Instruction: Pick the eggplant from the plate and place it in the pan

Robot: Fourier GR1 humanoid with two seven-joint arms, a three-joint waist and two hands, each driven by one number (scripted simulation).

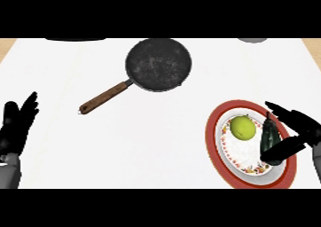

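1. Right black hand [299,133] curls round the dark green eggplant [269,137] – it lies on the red-rimmed round plate [215,128], beside a yellow-green lime [243,127].
2. We lift straight up, avoiding the lime.
3. We carry it far left and forward to the black wooden-handled pan [158,64].
4. Left black hand [16,126] rests open.

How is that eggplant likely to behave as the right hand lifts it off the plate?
The eggplant looks long, rounded and glossy, so it may slip or roll between the fingers of the right hand. It probably stays stiff rather than bending. It lies at the edge of the plate beside a lime, so a nudge could roll it into that.
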